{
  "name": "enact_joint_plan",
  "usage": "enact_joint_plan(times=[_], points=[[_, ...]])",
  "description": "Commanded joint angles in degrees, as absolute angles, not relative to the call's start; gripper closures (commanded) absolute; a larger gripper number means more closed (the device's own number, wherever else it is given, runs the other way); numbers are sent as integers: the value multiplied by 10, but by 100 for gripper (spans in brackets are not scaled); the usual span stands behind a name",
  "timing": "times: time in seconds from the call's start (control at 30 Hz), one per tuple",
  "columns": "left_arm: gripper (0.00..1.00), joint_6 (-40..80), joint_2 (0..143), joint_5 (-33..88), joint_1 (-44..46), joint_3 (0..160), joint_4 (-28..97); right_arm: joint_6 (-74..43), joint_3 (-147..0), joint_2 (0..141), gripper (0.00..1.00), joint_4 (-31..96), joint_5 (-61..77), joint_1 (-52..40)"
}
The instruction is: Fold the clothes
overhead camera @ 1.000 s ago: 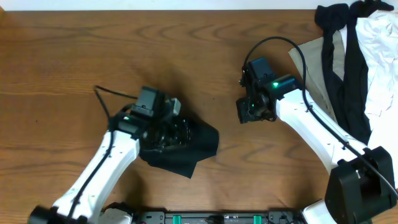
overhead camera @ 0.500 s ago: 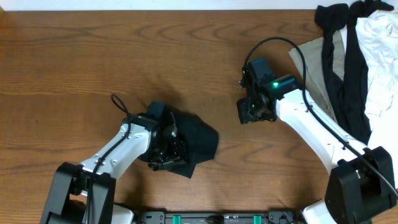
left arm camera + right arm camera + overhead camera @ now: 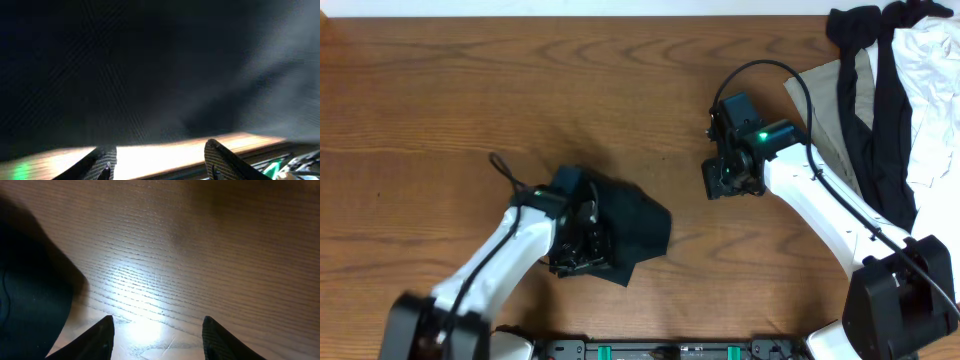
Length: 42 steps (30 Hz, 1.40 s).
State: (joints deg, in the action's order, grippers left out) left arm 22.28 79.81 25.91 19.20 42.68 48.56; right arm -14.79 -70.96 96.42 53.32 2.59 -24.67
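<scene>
1. Overhead: saw the T-shirt [image 3: 638, 225] as a small dark bundle on the table [image 3: 470, 90], low and left of centre. Found the left gripper [image 3: 582, 245] right over its left part, touching or just above; could not tell which. Found the right gripper [image 3: 728, 178] over bare wood, well apart from the T-shirt. Noted in the far right corner a beige garment [image 3: 835, 110] and a white garment [image 3: 932, 70], with a black cloth [image 3: 892, 120] draped across both.
2. Left wrist: saw T-shirt [image 3: 125, 65] fabric filling nearly everything, blurred. Saw the left gripper [image 3: 160, 150] with fingers [image 3: 102, 162] spread, only a lit strip of table [image 3: 65, 161] between them. Nothing clasped, jaws released.
3. Right wrist: saw the right gripper [image 3: 157, 325] with fingers [image 3: 95, 340] spread over bare table [image 3: 200, 240]. Nothing between them, jaws released. Caught the T-shirt's [image 3: 25, 305] dark edge at the left.
</scene>
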Motion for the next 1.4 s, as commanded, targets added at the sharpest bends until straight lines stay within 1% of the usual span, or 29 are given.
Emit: enact_joint_plan(times=[0.0, 0.03, 0.07, 0.1, 0.2, 0.3, 0.43, 0.53, 0.73, 0.87, 1.03, 1.27, 1.37], points=[[41, 215, 723, 199, 192, 457, 479, -140, -707, 963, 45, 535, 15, -243], [40, 215, 703, 181, 192, 458, 467, -140, -707, 963, 45, 534, 15, -243], [35, 214, 684, 164, 192, 458, 450, -140, -707, 963, 45, 534, 15, -243], [32, 196, 668, 155, 192, 458, 426, -140, -707, 963, 45, 533, 15, -243], [31, 134, 654, 168, 192, 458, 361, -140, -707, 963, 45, 533, 15, -243], [30, 100, 678, 209, 192, 457, 321, -141, -707, 963, 45, 535, 15, -243], [32, 97, 741, 222, 178, 456, 295, -140, -707, 963, 45, 538, 15, -243], [32, 96, 794, 249, 147, 455, 268, -140, -707, 963, 45, 541, 15, -243], [31, 80, 898, 305, 37, 456, 204, -132, -706, 963, 45, 547, 15, -243], [31, 79, 961, 331, -17, 455, 194, -132, -705, 963, 45, 547, 15, -243], [31, 79, 1014, 330, -43, 455, 213, -132, -705, 963, 45, 549, 15, -243], [31, 76, 993, 331, -51, 455, 241, -132, -705, 963, 44, 548, 17, -243], [31, 75, 959, 337, -51, 455, 251, -98, -705, 963, 43, 539, 65, -244]])
